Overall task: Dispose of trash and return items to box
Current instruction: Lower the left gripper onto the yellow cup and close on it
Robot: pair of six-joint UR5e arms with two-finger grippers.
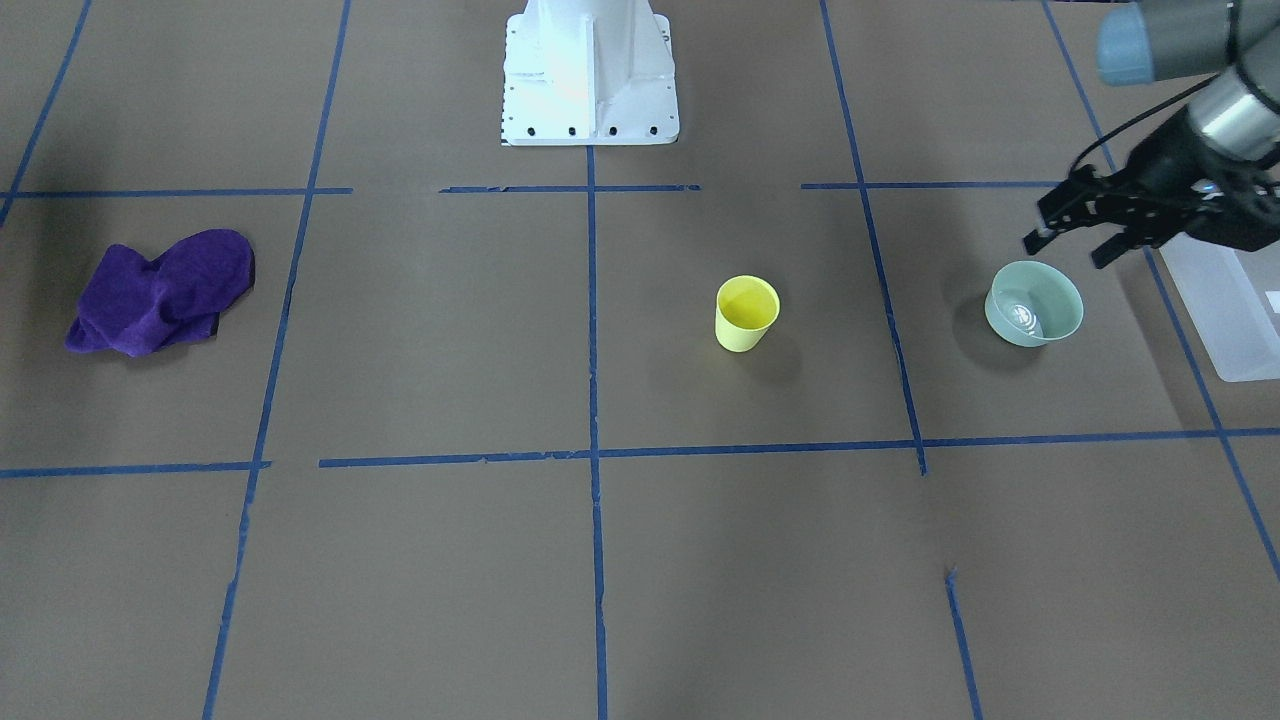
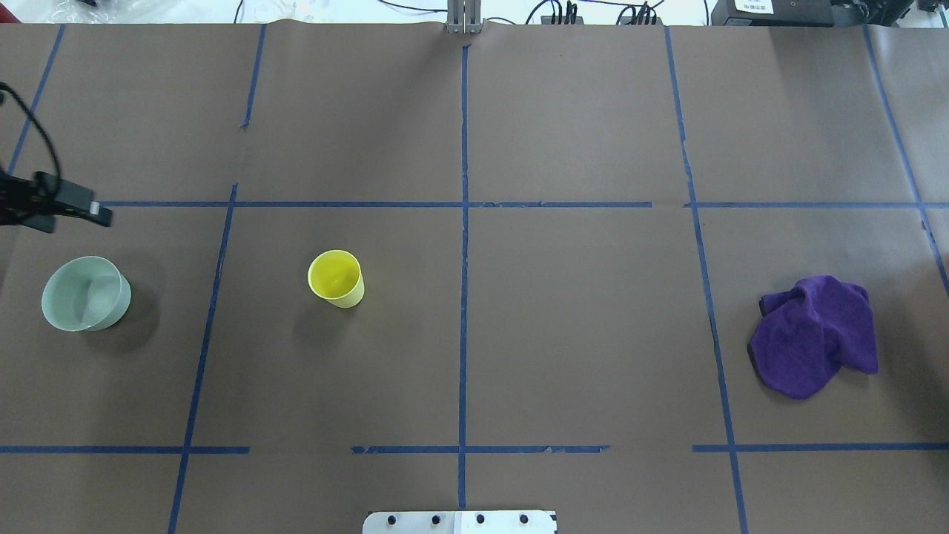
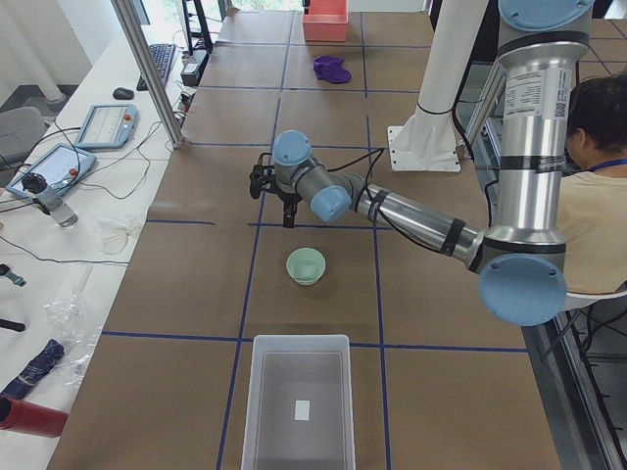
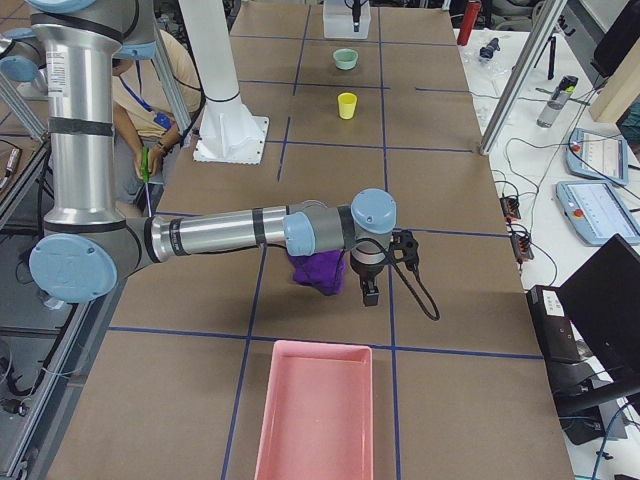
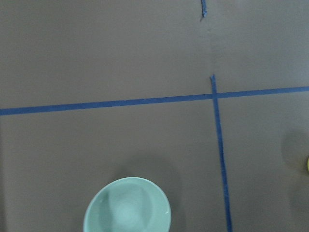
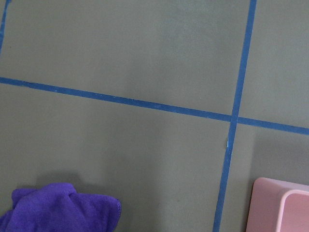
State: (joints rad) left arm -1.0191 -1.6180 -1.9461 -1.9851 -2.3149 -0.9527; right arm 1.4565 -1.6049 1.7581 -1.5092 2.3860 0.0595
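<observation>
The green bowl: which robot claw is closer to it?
Left. The left claw hangs just beside the bowl; the right claw is far off, by the purple cloth.

Overhead, front, left-wrist views: common bowl [image 1: 1033,303]

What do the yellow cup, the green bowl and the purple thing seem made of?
Yellow cup: probably plastic, smooth, evenly coloured. Mint-green bowl: probably plastic, glossy, with reflections inside. Purple cloth: soft fabric, fuzzy, crumpled into folds.
</observation>
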